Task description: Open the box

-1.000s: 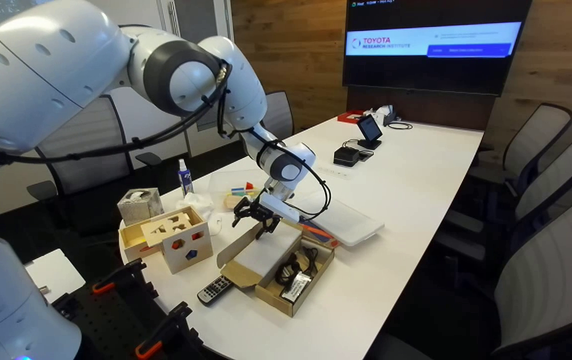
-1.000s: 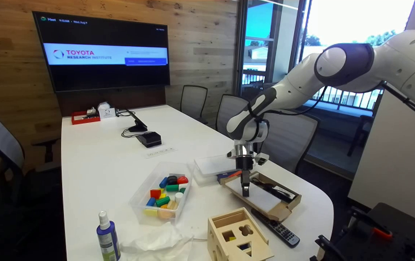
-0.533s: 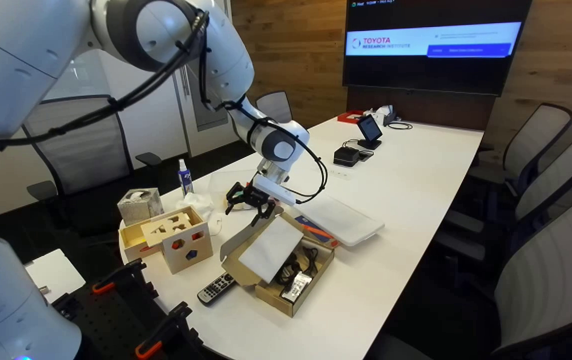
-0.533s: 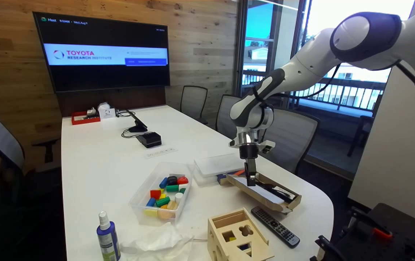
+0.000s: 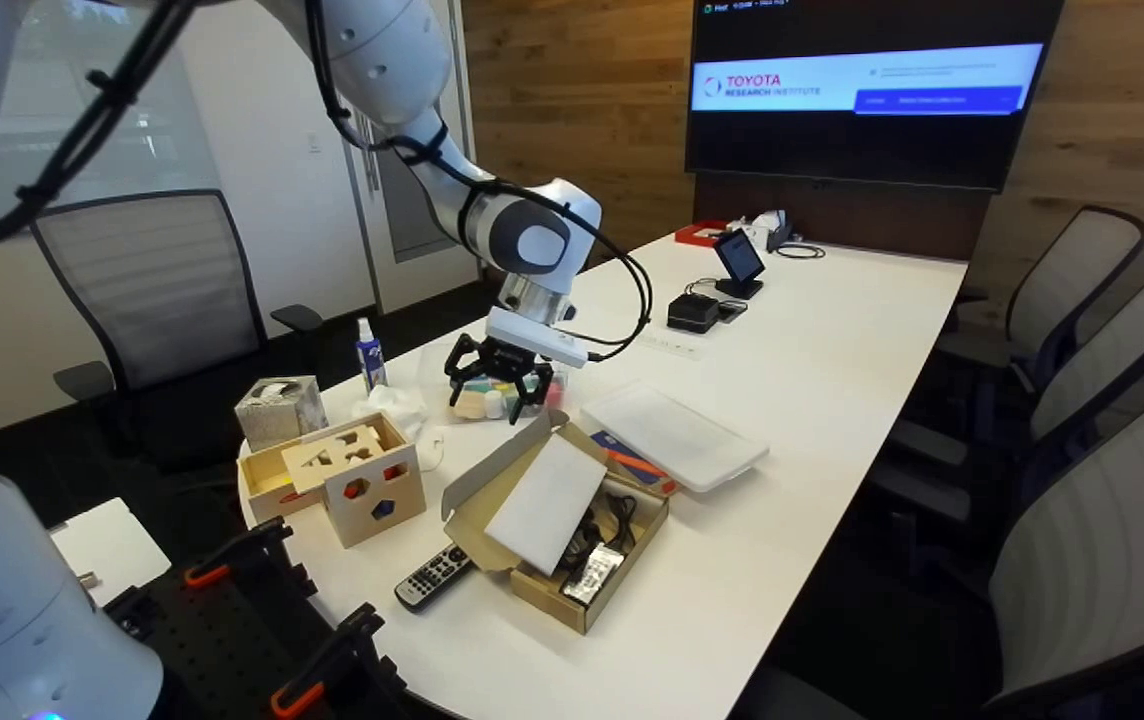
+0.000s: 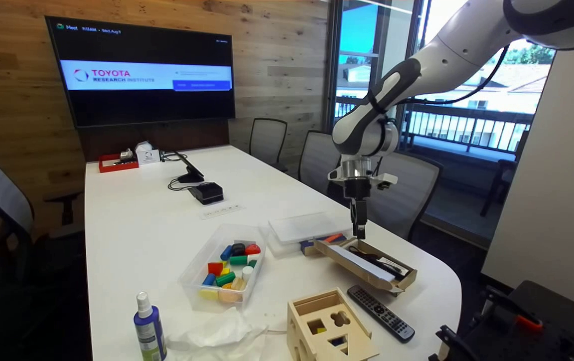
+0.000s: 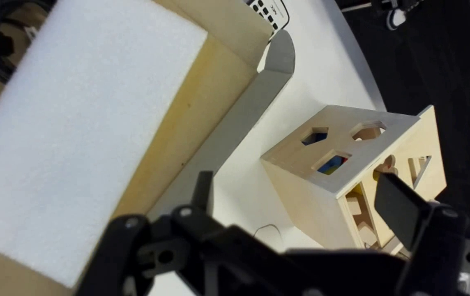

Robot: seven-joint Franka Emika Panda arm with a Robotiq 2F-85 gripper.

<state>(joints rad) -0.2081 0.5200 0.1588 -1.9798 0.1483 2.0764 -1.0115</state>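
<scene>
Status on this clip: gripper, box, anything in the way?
Gripper open, empty. Box open, lid tilted back, white pad over part of it. Remote close by, possibly in the way if lid drops flat.

Observed on the white table (image 6: pixel 257 195): pale wooden cube (image 6: pixel 332 331) with cut-out holes, near long grey remote control (image 6: pixel 381 314) with dark buttons. Recorded inside clear rectangular plastic bin (image 6: pixel 201 258): multicoloured blocks (image 6: pixel 238 260). Noted upright: blue spray bottle (image 6: pixel 149 330) with white cap, near crumpled white sheet (image 6: pixel 219 335).

arm (image 6: pixel 442 67) white; joint covers (image 5: pixel 502 235) dark grey — white discs (image 5: pixel 541 246); wrist collar (image 6: pixel 356 168) silver; cables (image 5: pixel 79 135), gripper (image 5: pixel 484 408) — black
</scene>
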